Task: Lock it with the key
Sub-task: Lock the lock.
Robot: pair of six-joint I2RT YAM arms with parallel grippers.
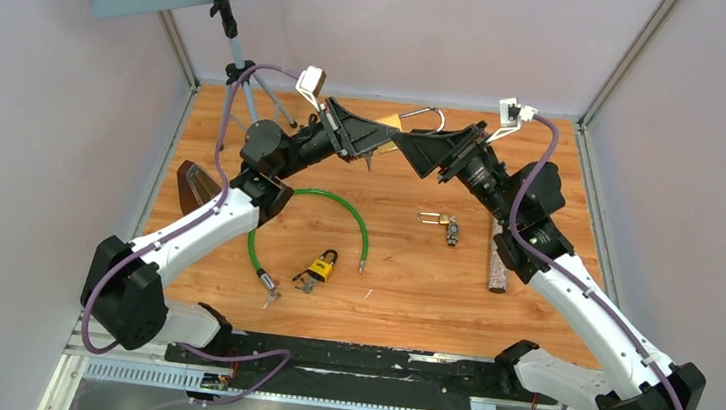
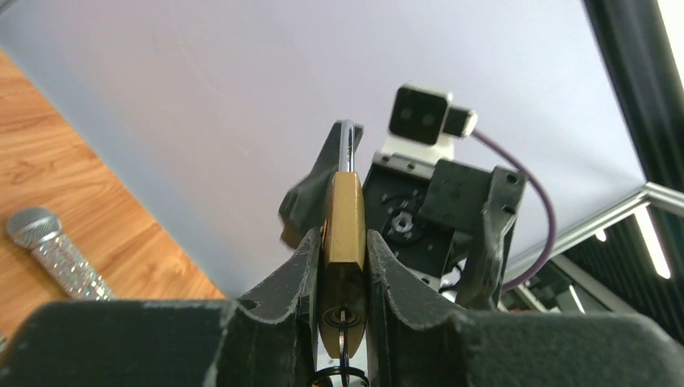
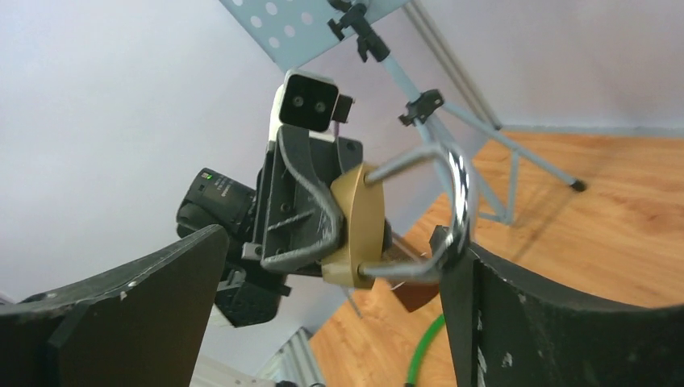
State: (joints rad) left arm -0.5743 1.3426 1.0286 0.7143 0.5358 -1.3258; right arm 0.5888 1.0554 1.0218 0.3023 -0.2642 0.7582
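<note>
My left gripper [image 2: 343, 238] is shut on a brass padlock [image 2: 342, 211] and holds it in the air at the back of the table. A key [image 2: 345, 332] sticks in the keyhole, with a ring hanging from it. In the right wrist view both legs of the steel shackle [image 3: 440, 157] meet the brass padlock [image 3: 360, 222]. My right gripper [image 3: 331, 282] stands open around the shackle end, and its right finger [image 3: 484, 298] touches the shackle's bend. From above, the left gripper [image 1: 377, 138] and the right gripper [image 1: 420, 156] meet at the brass padlock [image 1: 389, 123].
On the table lie a green cable lock [image 1: 312, 222], a yellow padlock [image 1: 322, 264], a small brass padlock with keys [image 1: 443, 220], a glittery microphone [image 1: 499, 266] and a dark brown object [image 1: 196, 185]. A music stand [image 1: 240, 65] stands at the back left.
</note>
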